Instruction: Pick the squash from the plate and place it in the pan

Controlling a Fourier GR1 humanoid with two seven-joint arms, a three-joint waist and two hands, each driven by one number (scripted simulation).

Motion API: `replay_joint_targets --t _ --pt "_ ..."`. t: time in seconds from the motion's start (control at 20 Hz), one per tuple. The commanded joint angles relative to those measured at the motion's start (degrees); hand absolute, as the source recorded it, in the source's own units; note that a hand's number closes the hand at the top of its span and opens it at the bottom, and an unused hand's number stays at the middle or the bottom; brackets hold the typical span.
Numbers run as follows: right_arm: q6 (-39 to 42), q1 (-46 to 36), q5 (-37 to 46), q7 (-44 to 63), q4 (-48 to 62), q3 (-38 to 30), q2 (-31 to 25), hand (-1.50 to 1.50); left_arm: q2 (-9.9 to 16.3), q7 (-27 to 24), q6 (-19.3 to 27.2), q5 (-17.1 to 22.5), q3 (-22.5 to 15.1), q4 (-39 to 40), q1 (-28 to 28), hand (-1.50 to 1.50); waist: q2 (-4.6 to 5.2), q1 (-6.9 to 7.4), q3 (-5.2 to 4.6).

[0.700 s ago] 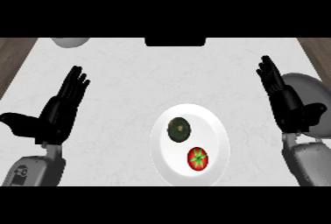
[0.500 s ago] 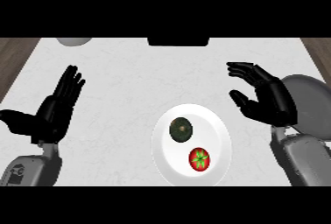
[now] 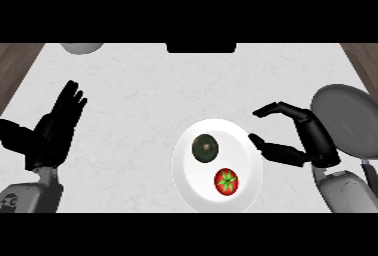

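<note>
Pale marbled counter [image 3: 192, 85] edged by wooden floor [image 3: 16, 65].

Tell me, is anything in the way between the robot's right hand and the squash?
Nothing visible is. The right hand hangs beside the white plate, and the dark green squash lies bare on it. The tomato sits nearer the robot, off that path.

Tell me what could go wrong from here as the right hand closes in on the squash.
1. The tomato sits close beside the squash on the same plate, so the right hand could knock or catch it.
2. The hand comes in from the plate's right rim; its fingers might push the plate sideways.
3. The pan lies right behind that hand, so the carry could clip its rim.
</note>
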Motion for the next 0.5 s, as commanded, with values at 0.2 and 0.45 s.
replay_joint_targets --t 0.2,0.45 --pt "2.05 3.37 11.31 -0.98 -4.80 1.16 -9.38 -1.50 -1.29 0.74 0.55 -1.42 -0.47 0.79 -1.02 0.00 0.09 -0.16 -0.05" --pt "8.44 -6.17 12.91 15.46 -12.65 2.47 -9.05 -1.50 -1.49 4.44 0.74 -1.56 -0.85 -2.06 -1.75 0.00 -0.02 0.26 -0.08"
